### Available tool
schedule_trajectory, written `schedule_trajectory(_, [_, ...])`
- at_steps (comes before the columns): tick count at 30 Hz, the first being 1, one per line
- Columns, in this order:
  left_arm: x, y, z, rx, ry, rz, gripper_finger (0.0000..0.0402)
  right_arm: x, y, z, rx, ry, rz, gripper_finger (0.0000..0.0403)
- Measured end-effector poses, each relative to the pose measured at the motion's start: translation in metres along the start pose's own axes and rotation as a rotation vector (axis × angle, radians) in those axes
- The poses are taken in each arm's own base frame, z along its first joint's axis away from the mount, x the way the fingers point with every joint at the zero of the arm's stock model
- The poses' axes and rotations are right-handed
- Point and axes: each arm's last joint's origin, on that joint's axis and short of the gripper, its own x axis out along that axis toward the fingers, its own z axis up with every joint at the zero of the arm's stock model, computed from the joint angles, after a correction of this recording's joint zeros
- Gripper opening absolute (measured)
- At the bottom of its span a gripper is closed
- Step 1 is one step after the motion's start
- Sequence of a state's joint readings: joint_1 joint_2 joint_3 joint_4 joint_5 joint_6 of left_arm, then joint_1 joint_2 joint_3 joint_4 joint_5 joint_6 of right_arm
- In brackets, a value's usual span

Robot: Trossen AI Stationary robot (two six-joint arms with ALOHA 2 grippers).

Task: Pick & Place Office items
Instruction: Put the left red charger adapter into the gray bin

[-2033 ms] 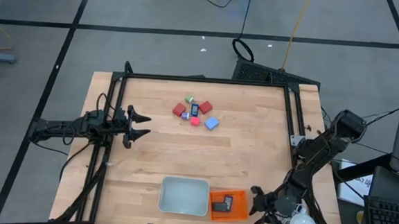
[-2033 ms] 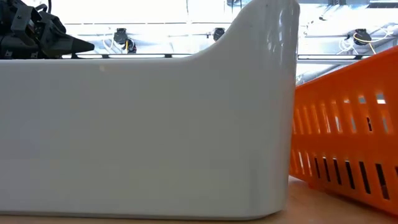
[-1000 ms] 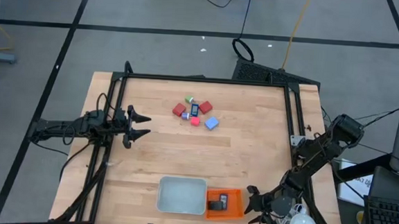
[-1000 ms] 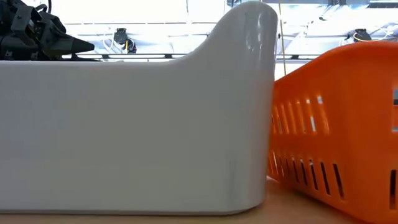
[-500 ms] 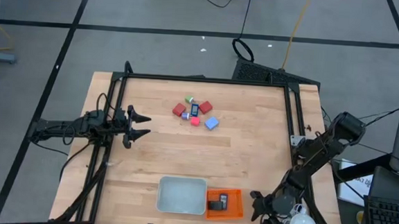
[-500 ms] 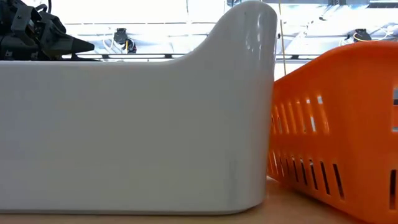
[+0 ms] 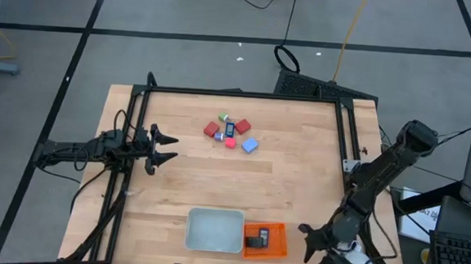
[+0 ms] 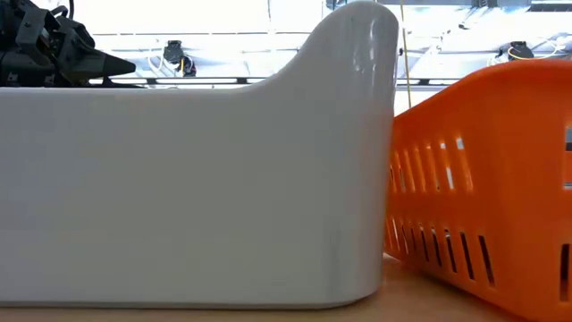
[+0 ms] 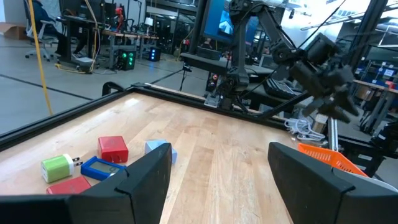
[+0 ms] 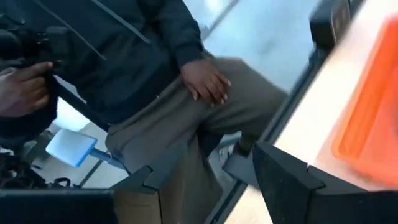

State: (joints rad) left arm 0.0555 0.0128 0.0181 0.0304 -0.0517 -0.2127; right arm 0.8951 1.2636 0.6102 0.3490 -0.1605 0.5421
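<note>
High view: the right gripper [image 7: 320,250] hangs with jaws spread and empty just beside the orange basket [image 7: 278,231], while the left gripper [image 7: 162,147], jaws likewise spread, faces the office items [image 7: 231,133].

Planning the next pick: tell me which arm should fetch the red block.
Left. The left gripper, fingers open, points at the cluster holding the red block; the right gripper sits beside the orange basket, farther off.

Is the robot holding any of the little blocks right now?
No. The left gripper and right gripper are both open and empty; the blocks lie on the table.
</note>
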Motion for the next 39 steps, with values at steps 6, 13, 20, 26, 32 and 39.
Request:
schedule_trajectory(6, [0.0, 0.0, 0.0, 0.0, 0.0, 0.0, 0.0271, -0.02, 0.012, 0.013, -0.162, -0.092, 0.044, 0.0171])
schedule_trajectory(13, [0.0, 0.0, 0.0, 0.0, 0.0, 0.0, 0.0271, -0.039, 0.017, 0.017, -0.265, -0.117, 0.039, 0.0171])
schedule_trajectory(20, [0.0, 0.0, 0.0, 0.0, 0.0, 0.0, 0.0271, -0.057, 0.005, 0.001, -0.274, -0.201, -0.126, 0.0171])
schedule_trajectory(26, [0.0, 0.0, 0.0, 0.0, 0.0, 0.0, 0.0271, -0.073, -0.007, -0.011, -0.23, -0.33, -0.315, 0.0171])
schedule_trajectory(32, [0.0, 0.0, 0.0, 0.0, 0.0, 0.001, 0.0271, -0.087, -0.017, -0.02, -0.203, -0.471, -0.505, 0.0171])
schedule_trajectory(39, [0.0, 0.0, 0.0, 0.0, 0.0, 0.0, 0.0271, -0.095, -0.031, -0.033, -0.18, -0.666, -0.69, 0.0171])
